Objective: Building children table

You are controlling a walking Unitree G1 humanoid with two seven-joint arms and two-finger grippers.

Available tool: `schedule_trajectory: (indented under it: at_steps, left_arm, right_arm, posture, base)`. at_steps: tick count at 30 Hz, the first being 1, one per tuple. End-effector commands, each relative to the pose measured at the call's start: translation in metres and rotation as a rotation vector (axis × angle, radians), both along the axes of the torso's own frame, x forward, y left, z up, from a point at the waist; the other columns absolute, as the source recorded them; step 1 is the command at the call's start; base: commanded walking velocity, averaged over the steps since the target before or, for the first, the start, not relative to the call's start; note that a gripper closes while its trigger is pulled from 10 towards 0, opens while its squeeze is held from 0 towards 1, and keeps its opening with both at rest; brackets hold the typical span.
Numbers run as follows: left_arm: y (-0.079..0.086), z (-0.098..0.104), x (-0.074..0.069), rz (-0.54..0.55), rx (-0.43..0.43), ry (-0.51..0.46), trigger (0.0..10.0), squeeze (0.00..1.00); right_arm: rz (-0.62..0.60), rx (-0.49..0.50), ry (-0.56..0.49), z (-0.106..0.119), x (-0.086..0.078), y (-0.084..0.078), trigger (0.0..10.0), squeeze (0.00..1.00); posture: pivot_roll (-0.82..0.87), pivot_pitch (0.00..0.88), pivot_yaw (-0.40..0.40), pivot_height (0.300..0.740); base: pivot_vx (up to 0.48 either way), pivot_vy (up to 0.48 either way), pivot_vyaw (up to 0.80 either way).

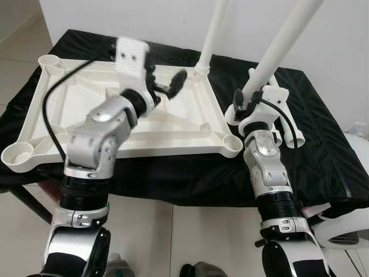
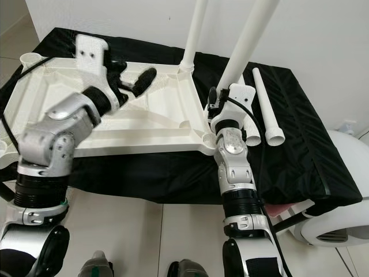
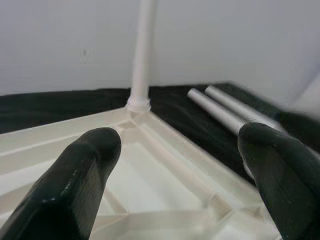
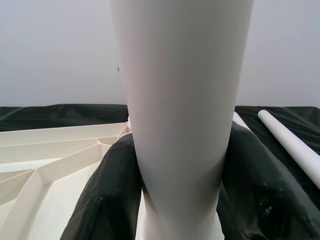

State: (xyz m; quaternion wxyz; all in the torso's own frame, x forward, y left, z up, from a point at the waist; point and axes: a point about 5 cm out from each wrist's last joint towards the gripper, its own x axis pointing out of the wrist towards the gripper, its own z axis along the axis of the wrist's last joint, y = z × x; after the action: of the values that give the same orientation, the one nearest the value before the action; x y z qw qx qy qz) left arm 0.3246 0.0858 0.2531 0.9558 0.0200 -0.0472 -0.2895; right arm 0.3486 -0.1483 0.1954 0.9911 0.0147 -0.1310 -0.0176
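A white moulded-plastic table top [image 1: 173, 124] lies upside down on a table draped in glossy black cloth [image 1: 300, 133], its ribbed underside up and a round socket at each corner. One smooth white tubular leg [image 1: 212, 34] stands upright in the socket at the far corner on the robot's right. A second leg [image 2: 249, 43], thicker-looking and slightly tilted, is held in the air beside the near right corner socket, where the right gripper [image 2: 222, 104] pinches it just above its base; in the right wrist view the matte black fingers [image 4: 112, 195] press against both sides of the tube. Two more loose legs [image 2: 264, 107] lie side by side on the cloth just beyond that corner, their flared ends towards the near edge. The left gripper [image 1: 167, 82] hovers over the middle of the ribbed underside with its rounded black fingers spread apart, holding nothing.
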Motion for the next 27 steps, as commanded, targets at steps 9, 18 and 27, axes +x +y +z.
schedule_trajectory:
  at_steps: [9, 18, 27]
  left_arm:
    - [-0.032, -0.042, -0.011, -0.146, 0.198, 0.024, 10.0, 0.0]
    - [-0.066, -0.1, -0.02, -0.239, 0.4, 0.139, 10.0, 0.0]
    - [-0.082, -0.11, -0.012, -0.256, 0.492, 0.134, 10.0, 0.0]
  right_arm:
    - [0.054, -0.007, 0.017, 0.001, -0.004, -0.018, 10.0, 0.0]
    - [0.062, -0.044, 0.027, -0.002, -0.008, -0.027, 10.0, 0.0]
    - [0.064, -0.032, 0.029, -0.002, -0.009, -0.029, 10.0, 0.0]
  posture:
    - [0.07, 0.0, -0.118, 0.74]
    - [0.07, 0.0, -0.107, 0.74]
    - [0.07, 0.003, -0.101, 0.74]
  base:
    - [0.0, 0.0, 0.0]
    - [0.0, 0.0, 0.0]
    - [0.0, 0.0, 0.0]
